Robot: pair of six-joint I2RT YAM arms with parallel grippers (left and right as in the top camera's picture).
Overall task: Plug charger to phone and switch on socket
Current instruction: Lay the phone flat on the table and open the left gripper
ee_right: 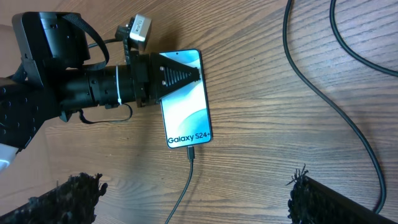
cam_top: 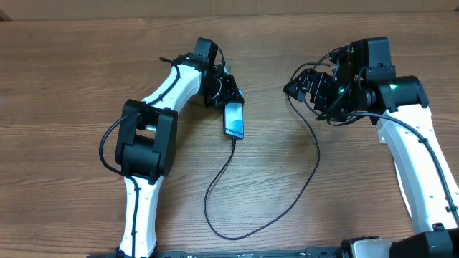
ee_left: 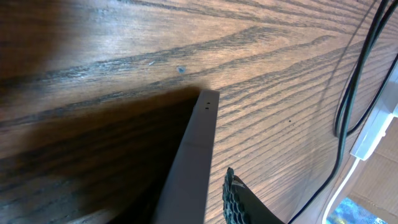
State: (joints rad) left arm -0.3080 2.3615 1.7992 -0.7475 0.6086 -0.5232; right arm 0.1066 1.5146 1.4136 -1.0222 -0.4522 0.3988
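Near the worktop's middle, charger (ee_right: 191, 152) looks plugged into phone (ee_right: 186, 112); left end effector's (ee_right: 180, 74) grip unclear, right end effector (ee_right: 196, 193) released; next, press socket's (ee_left: 373, 134) switch.

Phone (cam_top: 234, 120) on the table (cam_top: 72, 72), charger (ee_right: 191, 155) at its near end

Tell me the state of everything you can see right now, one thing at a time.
phone, tilted up at the left gripper, screen up and lit.
charger, tip plugged into the phone's lower end, cable lying slack.
left gripper, at the phone's top end; whether it grips is unclear.
right gripper, open, holding nothing.
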